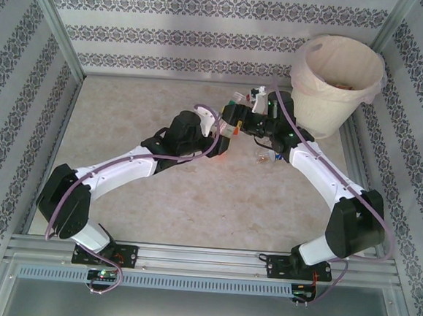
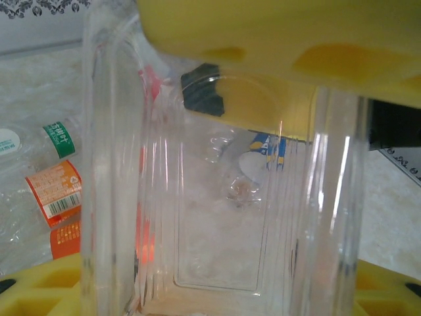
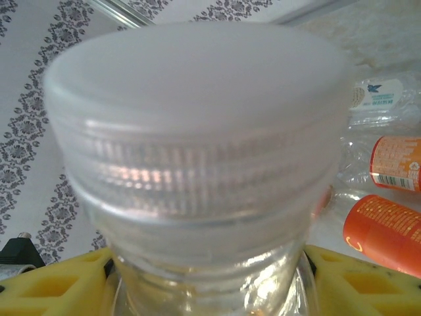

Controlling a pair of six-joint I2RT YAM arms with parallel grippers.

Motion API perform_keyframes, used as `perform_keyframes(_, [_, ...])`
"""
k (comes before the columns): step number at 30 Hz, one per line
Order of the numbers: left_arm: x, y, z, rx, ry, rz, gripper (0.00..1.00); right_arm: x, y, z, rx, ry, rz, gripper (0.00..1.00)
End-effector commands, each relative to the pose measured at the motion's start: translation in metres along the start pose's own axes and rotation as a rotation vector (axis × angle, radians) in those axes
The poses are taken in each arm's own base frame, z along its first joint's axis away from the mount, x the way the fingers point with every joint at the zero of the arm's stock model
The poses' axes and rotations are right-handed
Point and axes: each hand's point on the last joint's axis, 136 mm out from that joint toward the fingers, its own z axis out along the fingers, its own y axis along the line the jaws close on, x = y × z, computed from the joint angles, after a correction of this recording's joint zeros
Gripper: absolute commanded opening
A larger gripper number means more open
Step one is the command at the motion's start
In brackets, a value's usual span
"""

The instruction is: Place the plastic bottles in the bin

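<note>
A clear plastic bottle (image 1: pixel 233 121) hangs above mid-table between both arms. My left gripper (image 1: pixel 226 135) is shut on its ribbed body (image 2: pixel 223 230), with yellow fingers (image 2: pixel 39 293) at the lower corners of the left wrist view. My right gripper (image 1: pixel 246 115) is closing on the same bottle's neck, just under the white cap (image 3: pixel 197 85), with a yellow finger (image 3: pixel 52 283) on each side. Part of the right gripper's yellow finger (image 2: pixel 276 33) crosses the top of the left wrist view. The cream bin (image 1: pixel 306 74) with its bag liner stands at the back right.
A small crushed bottle (image 1: pixel 259 156) lies on the table under the right forearm. Bottles with orange (image 2: pixel 56 191) and green (image 2: pixel 59 138) labels lie left of the held one. The same orange-labelled bottles (image 3: pixel 385 230) show at right in the right wrist view. Patterned walls enclose the table.
</note>
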Motion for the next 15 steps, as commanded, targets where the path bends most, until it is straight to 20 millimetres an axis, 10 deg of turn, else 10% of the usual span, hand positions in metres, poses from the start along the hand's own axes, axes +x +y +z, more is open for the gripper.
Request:
perform_keyframes(1, [-0.035, -0.013, -0.005, 0.049, -0.082, 0.024, 0.5, -0.009, 0.003, -0.008, 0.01, -0.033, -0.005, 0.62])
perform_keyframes(7, [-0.045, -0.016, -0.009, 0.07, -0.106, -0.027, 1.0, -0.028, -0.003, -0.019, 0.041, -0.098, -0.02, 0.59])
perform_keyframes(15, [-0.057, -0.001, -0.031, 0.003, -0.203, -0.098, 1.0, -0.096, -0.024, -0.062, 0.146, -0.302, -0.044, 0.56])
